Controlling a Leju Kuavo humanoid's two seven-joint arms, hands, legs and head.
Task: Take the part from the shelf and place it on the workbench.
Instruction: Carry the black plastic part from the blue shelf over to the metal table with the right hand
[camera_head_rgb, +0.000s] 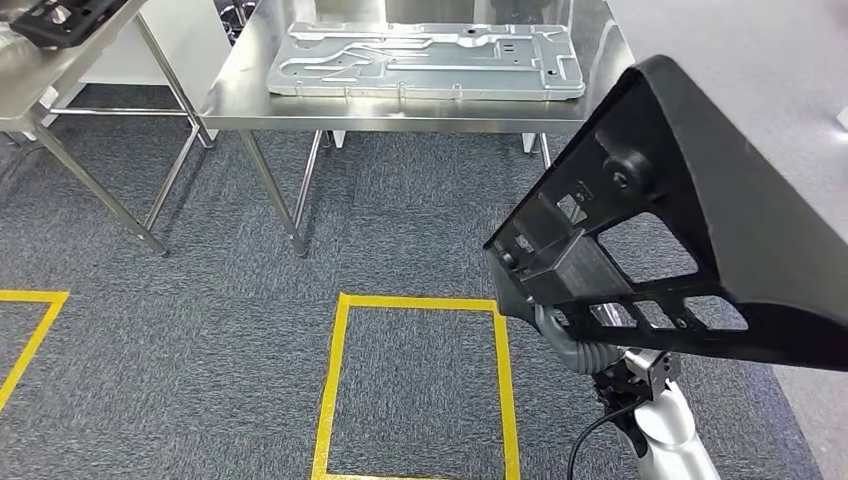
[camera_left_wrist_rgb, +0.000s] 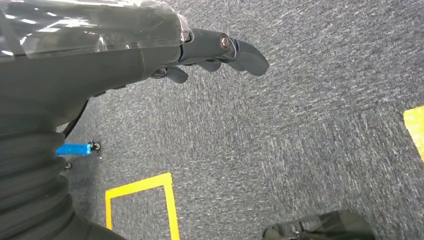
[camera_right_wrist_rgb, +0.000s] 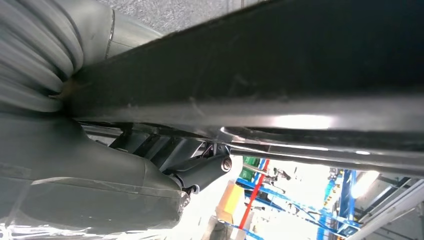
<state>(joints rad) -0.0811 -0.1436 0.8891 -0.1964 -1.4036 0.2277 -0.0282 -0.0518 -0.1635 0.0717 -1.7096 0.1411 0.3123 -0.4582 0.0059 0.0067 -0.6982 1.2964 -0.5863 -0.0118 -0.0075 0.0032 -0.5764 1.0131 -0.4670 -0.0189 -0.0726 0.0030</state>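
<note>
No readable text, label, brand or number is showing on the black part (camera_head_rgb: 700, 200), the metal plate (camera_head_rgb: 425, 60) or the carpet; the colourful background in the right wrist view is possibly carrying signs, too blurred to read.

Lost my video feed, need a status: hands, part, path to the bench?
Right hand holds black part, raised. Left hand empty, fingers loosely extended over carpet. Workbench ahead, grey metal plate on it. Carpet between shows no obstacle.
</note>
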